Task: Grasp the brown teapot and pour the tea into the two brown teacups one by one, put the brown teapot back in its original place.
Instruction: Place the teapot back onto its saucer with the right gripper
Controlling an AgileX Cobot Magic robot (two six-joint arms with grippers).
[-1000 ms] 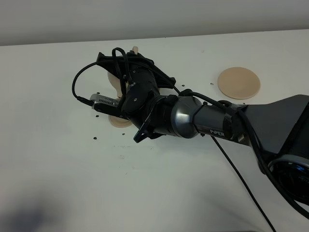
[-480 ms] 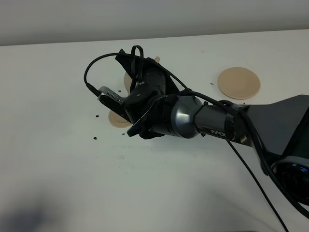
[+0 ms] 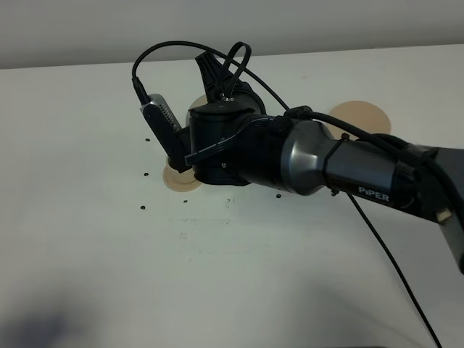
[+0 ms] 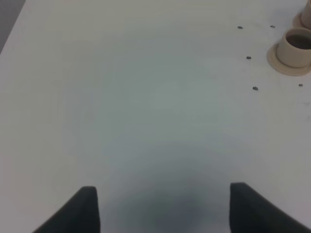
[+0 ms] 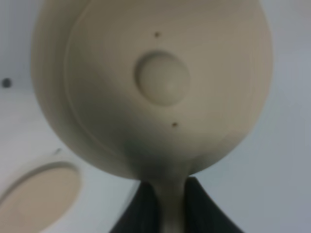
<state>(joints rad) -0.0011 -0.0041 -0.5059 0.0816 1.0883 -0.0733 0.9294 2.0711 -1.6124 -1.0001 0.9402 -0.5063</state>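
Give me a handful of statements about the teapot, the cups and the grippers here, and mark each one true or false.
1. The right gripper is shut on the brown teapot by its handle. True.
2. The brown teapot sits on the large saucer. False: the saucer's visible part is bare, and the teapot is held by the gripper.
3. The left gripper holds a teacup. False: it is open and empty over the table.
4. A teacup stands on its small saucer. True.
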